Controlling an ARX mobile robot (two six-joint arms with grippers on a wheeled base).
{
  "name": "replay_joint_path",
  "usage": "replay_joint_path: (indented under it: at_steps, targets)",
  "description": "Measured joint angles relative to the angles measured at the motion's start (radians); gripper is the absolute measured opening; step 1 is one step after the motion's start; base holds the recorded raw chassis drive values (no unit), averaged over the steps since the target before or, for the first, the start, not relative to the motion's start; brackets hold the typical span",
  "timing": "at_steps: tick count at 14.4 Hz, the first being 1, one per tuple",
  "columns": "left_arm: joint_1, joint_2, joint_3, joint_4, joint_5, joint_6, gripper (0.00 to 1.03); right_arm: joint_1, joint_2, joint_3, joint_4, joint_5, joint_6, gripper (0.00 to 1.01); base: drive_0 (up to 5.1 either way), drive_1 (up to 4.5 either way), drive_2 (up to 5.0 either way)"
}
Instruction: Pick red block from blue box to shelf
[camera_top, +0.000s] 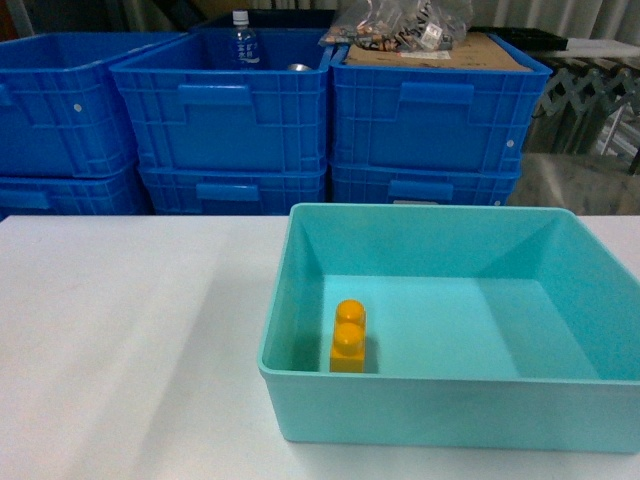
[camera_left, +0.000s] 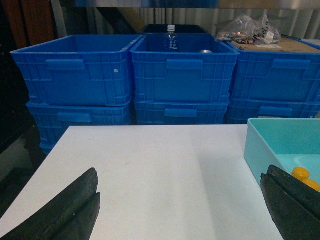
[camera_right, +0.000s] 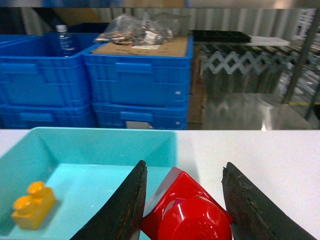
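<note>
While tilted, red block (camera_right: 186, 215) pinched by right claw (camera_right: 184, 210) | left claw (camera_left: 180, 210) spread.

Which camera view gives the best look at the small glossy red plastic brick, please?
The right wrist view: the small glossy red plastic brick fills the gap between the right gripper jaws. The head and left wrist views show none of it.

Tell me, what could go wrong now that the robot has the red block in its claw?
The red block sits tilted between the right gripper fingers, so it might slip out on the way to the shelf. It is near the blue box, so a drop could land it back beside the yellow brick or on the white table.
</note>
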Motion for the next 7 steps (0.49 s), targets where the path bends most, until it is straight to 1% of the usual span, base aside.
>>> replay_joint_path:
  at_steps: [1, 4, 5, 7]
  targets:
    - [0.0, 0.0, 0.0, 0.0, -0.003, 0.0, 0.98, -0.034, -0.035, -0.012, -0.024, -0.01, 0.0, 0.39, 0.0, 0.0, 0.0]
    - [0.0, 0.0, 0.0, 0.0, 0.0, 0.0, 0.98, -0.029, -0.138, -0.041, -0.1, -0.019, -0.001, 0.39, 0.0, 0.0, 0.0]
    - [0.0, 0.0, 0.0, 0.0, 0.0, 0.0, 0.98, -0.029, -0.156, -0.065, -0.058, -0.019, -0.003, 0.39, 0.0, 0.0, 0.0]
    - [0.0, 0.0, 0.0, 0.0, 0.0, 0.0, 0.98, -0.029, -0.208, -0.072, -0.129, -0.019, -0.006, 0.39, 0.0, 0.0, 0.0]
